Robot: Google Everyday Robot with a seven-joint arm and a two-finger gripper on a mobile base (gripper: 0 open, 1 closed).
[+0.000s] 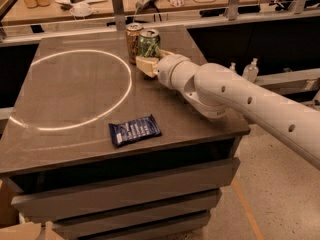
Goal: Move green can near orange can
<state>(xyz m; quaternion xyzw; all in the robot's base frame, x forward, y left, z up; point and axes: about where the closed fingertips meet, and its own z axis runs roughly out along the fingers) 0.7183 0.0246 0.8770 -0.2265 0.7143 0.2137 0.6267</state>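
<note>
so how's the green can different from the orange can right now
Colour: the green can is dark green with pale print, while the orange can is orange-brown. Hold: the claw is shut on the green can near the far edge of the table, while the orange can stands free just left of it. Both are upright, slim and silver-topped, and look the same size.

Far on the dark brown worktop (75, 91), a cream end effector (152, 59) clasps the dark green, pale-patterned slim can (149, 43). Just left stands an orange-brown slim can (133, 41).
</note>
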